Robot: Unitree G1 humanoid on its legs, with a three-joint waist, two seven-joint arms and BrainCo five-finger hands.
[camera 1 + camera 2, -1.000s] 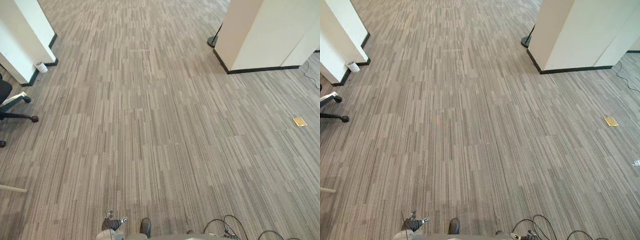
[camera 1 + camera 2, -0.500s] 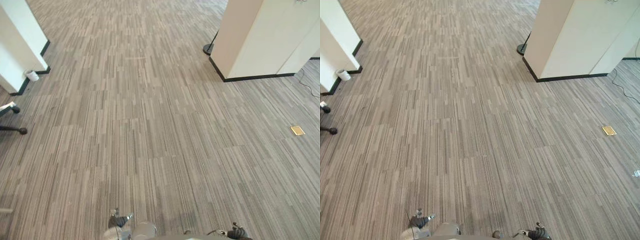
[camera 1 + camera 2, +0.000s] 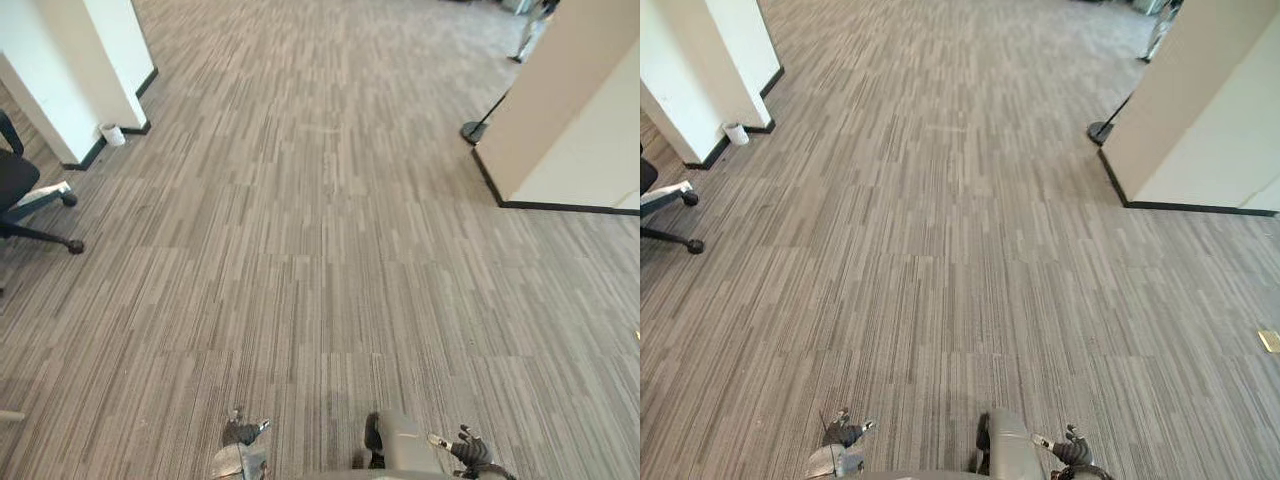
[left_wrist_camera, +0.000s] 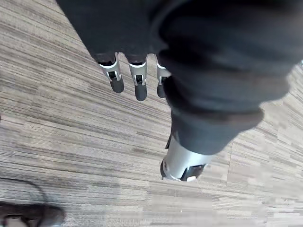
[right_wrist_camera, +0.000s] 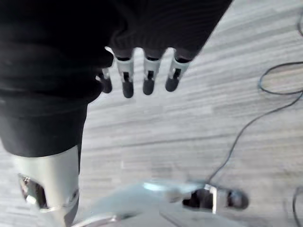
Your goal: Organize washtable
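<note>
Two empty hands, fingers loosely straight: my left hand (image 4: 138, 80), right hand (image 5: 147, 75).
Grey striped carpet floor (image 3: 320, 250) below both; washtable direction: can't tell.

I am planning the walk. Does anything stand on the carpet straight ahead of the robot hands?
Nothing visible does. The left robot hand and right robot hand hang open above the carpet. An office chair and a white cup stand far left, a stand base far right.

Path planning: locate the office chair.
The office chair sits at the head views' left edge, on the robot's left, beside the white pillar.
</note>
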